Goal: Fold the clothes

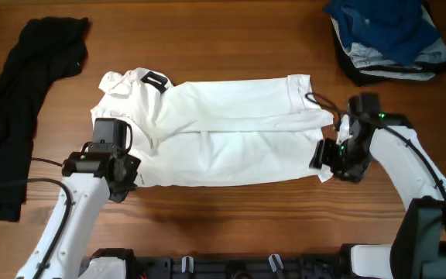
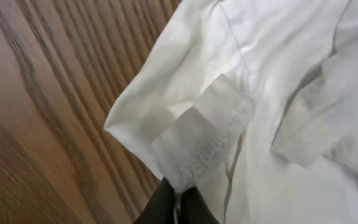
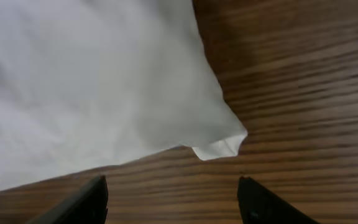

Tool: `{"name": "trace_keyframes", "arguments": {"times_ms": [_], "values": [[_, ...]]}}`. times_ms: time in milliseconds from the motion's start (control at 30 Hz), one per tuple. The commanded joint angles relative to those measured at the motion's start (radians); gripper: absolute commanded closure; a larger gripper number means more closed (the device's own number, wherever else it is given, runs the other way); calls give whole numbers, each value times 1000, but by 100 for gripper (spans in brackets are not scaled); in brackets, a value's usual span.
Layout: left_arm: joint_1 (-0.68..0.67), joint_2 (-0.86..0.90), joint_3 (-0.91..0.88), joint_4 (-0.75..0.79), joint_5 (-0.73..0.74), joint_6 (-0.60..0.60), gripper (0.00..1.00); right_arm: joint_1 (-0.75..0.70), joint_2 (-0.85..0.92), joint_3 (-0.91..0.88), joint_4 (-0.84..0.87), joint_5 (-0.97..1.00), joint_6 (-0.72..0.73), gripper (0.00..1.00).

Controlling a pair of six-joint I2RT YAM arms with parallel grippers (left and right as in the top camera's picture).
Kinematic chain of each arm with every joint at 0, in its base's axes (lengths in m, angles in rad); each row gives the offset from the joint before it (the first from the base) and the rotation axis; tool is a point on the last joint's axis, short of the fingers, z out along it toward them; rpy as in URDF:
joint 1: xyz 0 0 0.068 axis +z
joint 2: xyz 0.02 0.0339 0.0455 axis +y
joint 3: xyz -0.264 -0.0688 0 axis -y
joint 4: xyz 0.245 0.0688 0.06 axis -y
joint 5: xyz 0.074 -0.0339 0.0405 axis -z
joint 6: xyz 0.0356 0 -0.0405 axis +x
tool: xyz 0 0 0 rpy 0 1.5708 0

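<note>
Two ends to sync. T-shirt (image 1: 231, 124) lies flat on table (image 1: 223, 225). Left gripper (image 2: 178, 198) looks pinched on its sleeve hem. Right gripper (image 3: 173, 190) gapes just short of its bottom corner (nothing held). Advance right, clamp, lift both evenly.

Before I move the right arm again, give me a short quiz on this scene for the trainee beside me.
1. True or false: the right gripper is shut on the corner of the white T-shirt.
2. What colour is the loose garment lying at the left end of the table? A black, B blue, C white.
3. Fill in: the pile of blue clothes lies at the far corner on the ___ arm's side.

Key: 1 false, it is open, with the corner just ahead of it; 2 A; 3 right.
</note>
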Motion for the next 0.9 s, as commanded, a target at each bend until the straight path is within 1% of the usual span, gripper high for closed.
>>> {"name": "trace_keyframes", "arguments": {"times_ms": [0,67,167,233,267,333,400,467,567,667,700,733,767,867], "values": [[5,-12,13,-1,-12,32,96,-11,11,-62,46,46,47,37],[5,-12,13,3,-34,58,96,-12,14,-63,55,50,60,42],[5,-12,13,7,-51,57,96,-13,15,-66,76,85,73,53],[5,-12,13,16,-56,57,96,-13,15,-71,82,72,98,60],[5,-12,13,19,-56,57,96,-13,15,-71,79,67,99,61],[5,-12,13,33,-56,57,96,-13,15,-72,71,55,112,67],[5,-12,13,41,-56,57,96,-13,15,-81,62,29,124,71],[5,-12,13,42,-56,57,96,-13,15,-106,61,-1,133,71],[5,-12,13,46,-60,57,96,-13,17,-131,111,-1,170,71],[5,-12,13,50,-71,57,96,-13,78,-135,166,1,176,70],[5,-12,13,53,-71,57,96,-13,126,-135,196,5,179,69],[5,-12,13,53,-71,57,96,-13,160,-134,220,12,183,66],[5,-12,13,53,-71,57,96,-13,185,-134,241,23,184,65],[5,-12,13,53,-74,57,96,-16,206,-127,263,77,183,64]]}}
